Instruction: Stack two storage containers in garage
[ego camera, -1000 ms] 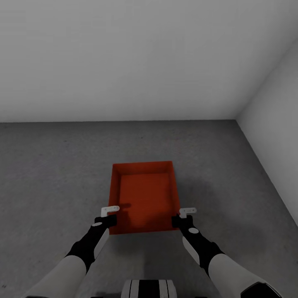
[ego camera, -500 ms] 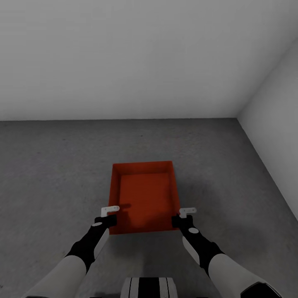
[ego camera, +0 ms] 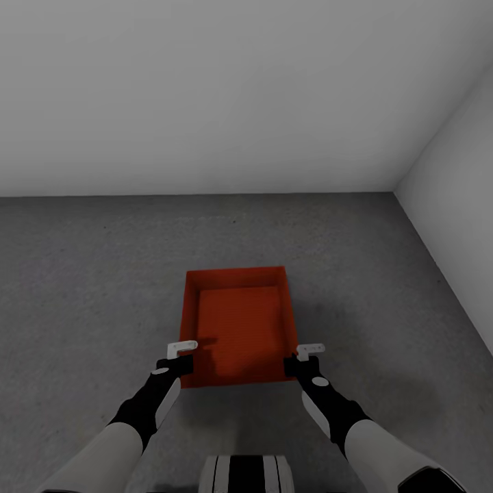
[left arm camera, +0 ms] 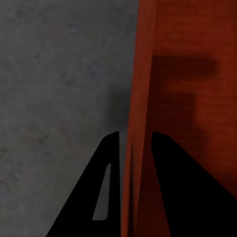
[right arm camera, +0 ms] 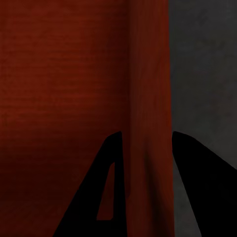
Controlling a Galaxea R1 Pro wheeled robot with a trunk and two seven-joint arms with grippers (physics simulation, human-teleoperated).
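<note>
- The storage container (ego camera: 236,329) sits between both grippers, over grey floor (ego camera: 82,287).
- Left gripper (ego camera: 179,356) pinches its left wall, one finger on each side.
- Right gripper (ego camera: 301,357) likewise straddles and clamps the right wall.

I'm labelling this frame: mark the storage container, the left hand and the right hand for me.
storage container (ego camera: 239,335): head view, on its inner bottom.
left hand (ego camera: 183,348): head view, at its fingertips by the container's left wall.
right hand (ego camera: 309,350): head view, at its fingertips by the right wall.
</note>
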